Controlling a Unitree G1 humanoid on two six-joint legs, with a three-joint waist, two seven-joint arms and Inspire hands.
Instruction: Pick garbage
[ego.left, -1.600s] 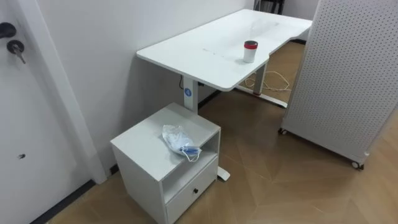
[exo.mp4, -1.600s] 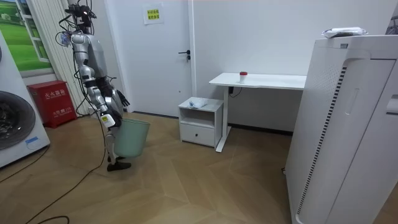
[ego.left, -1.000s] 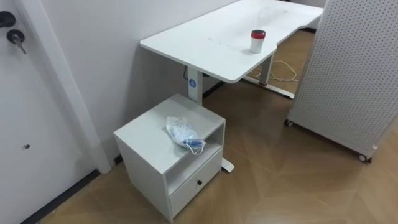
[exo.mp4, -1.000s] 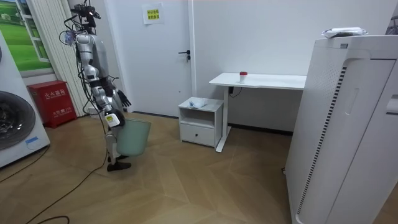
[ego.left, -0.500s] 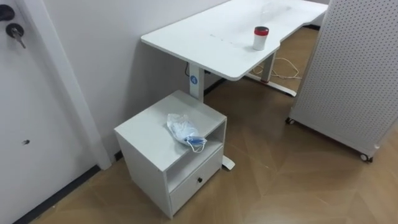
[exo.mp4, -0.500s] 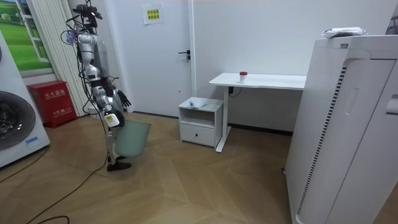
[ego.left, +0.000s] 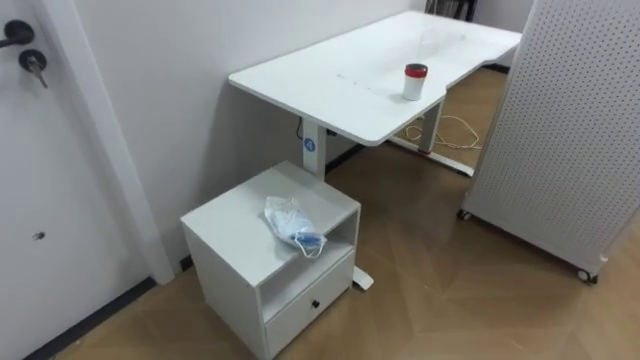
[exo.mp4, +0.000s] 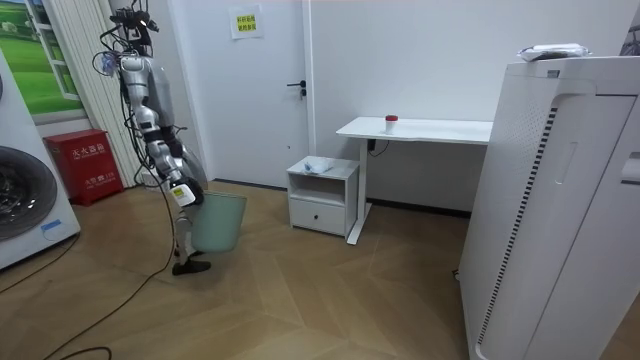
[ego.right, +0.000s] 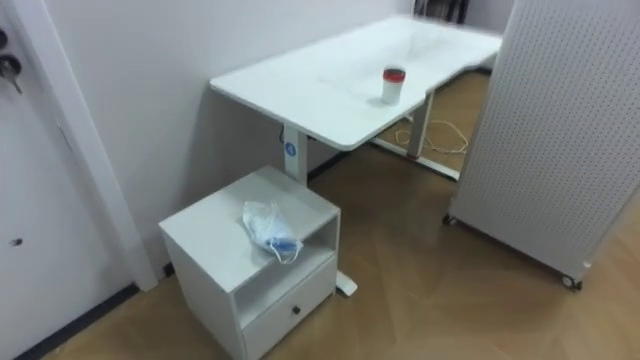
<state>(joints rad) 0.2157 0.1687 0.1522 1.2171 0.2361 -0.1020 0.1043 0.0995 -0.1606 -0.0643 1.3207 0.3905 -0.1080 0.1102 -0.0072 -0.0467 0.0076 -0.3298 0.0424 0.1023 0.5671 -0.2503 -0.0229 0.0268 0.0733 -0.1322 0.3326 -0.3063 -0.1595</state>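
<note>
The robot stands by the white door (exo.mp4: 268, 95), at the room view's left, facing a small white cabinet (ego.left: 235, 238) some way off across the wooden floor. A pale green bin (exo.mp4: 218, 222) hangs just beside its legs. One hand (exo.mp4: 183, 193) hangs low at the bin's rim; it is the right hand, and its fingers are closed on the rim. The garbage (ego.left: 293, 224), a crumpled clear and blue wad, lies on top of the cabinet near its front edge, above the open shelf and drawer. Next to the cabinet stands the white bench (ego.left: 340, 75), carrying a red-lidded cup (ego.left: 414, 81) near its edge. A perforated white panel (ego.left: 570, 120) on castors stands just beyond the bench.
</note>
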